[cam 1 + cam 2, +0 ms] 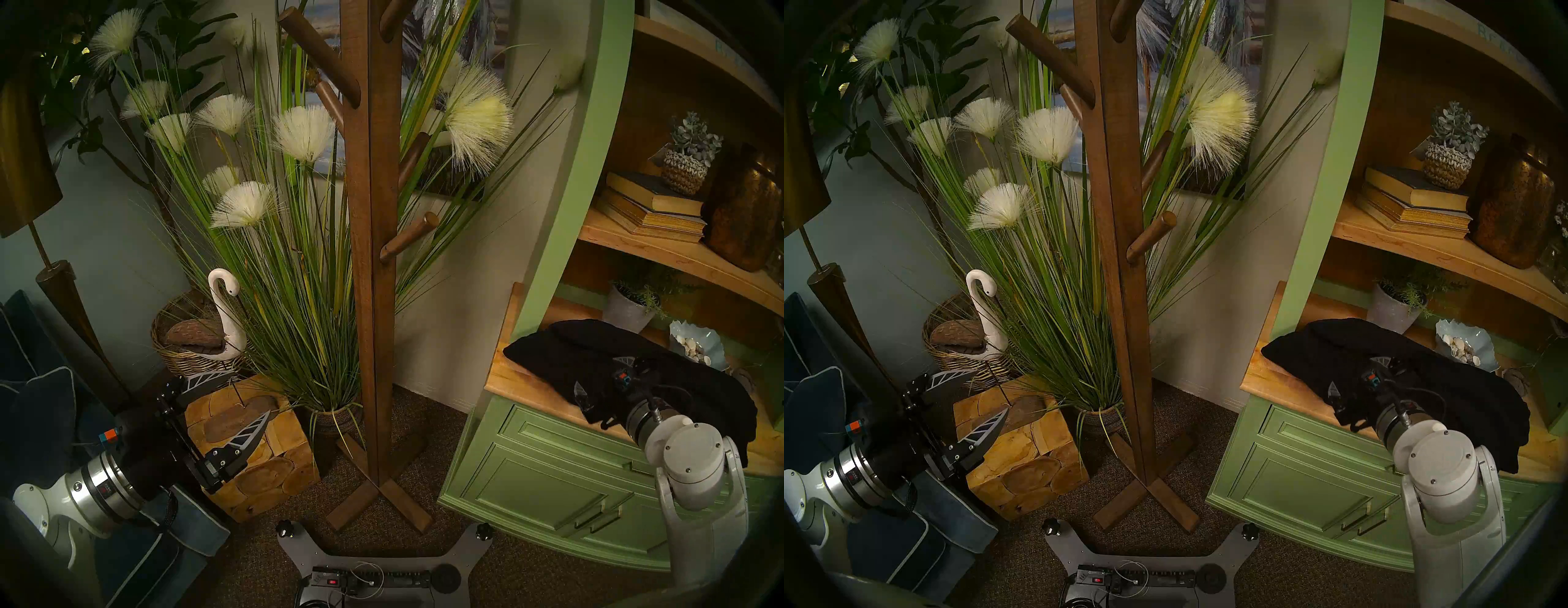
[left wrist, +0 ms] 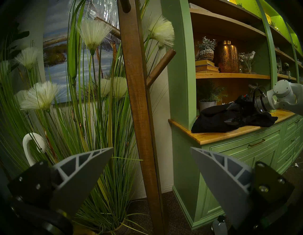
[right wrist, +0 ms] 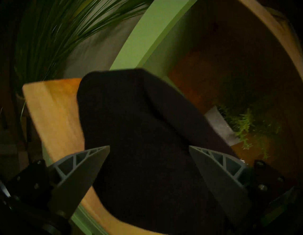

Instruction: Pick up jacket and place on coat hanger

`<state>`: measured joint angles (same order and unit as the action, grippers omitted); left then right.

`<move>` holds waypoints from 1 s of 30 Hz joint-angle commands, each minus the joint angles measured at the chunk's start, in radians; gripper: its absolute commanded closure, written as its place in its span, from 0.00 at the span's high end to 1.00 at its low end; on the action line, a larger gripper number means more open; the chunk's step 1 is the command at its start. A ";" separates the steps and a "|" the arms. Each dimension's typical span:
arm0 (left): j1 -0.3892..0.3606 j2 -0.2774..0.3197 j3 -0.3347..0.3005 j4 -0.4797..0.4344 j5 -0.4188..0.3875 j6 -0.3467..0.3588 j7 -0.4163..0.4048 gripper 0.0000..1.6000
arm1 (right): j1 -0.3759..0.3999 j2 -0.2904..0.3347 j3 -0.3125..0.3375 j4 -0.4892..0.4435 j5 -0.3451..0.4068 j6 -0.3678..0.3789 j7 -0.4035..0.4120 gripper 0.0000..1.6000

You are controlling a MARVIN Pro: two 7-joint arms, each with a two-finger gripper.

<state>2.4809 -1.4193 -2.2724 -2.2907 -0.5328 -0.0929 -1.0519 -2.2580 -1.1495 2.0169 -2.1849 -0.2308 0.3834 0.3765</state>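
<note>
The black jacket (image 1: 564, 352) lies crumpled on the wooden counter of the green cabinet and also shows in the right wrist view (image 3: 139, 128) and the left wrist view (image 2: 211, 118). My right gripper (image 1: 600, 375) is open right over it, one finger on each side of a fold of fabric (image 3: 149, 146). The brown wooden coat stand (image 1: 373, 254) stands bare on the carpet between my arms, its pegs empty. My left gripper (image 1: 250, 392) is open and empty, low at the left, pointing toward the stand (image 2: 152, 147).
The green cabinet has a wooden counter (image 1: 515, 382) with a grey potted plant (image 1: 628, 312) and a shell dish (image 1: 695, 344) behind the jacket. A tall grass plant (image 1: 297, 254), a wooden block (image 1: 263, 458), a swan figure (image 1: 222, 314) and a brass floor lamp (image 1: 63, 297) stand left of the stand.
</note>
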 commanded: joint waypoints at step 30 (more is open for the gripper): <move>-0.012 -0.010 -0.007 -0.021 -0.007 0.008 -0.008 1.00 | 0.214 0.168 0.069 0.152 0.059 -0.152 0.092 1.00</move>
<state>2.4738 -1.4288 -2.2757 -2.2914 -0.5300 -0.0862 -1.0604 -2.1487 -1.0543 2.0905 -2.0884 -0.1757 0.2329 0.4680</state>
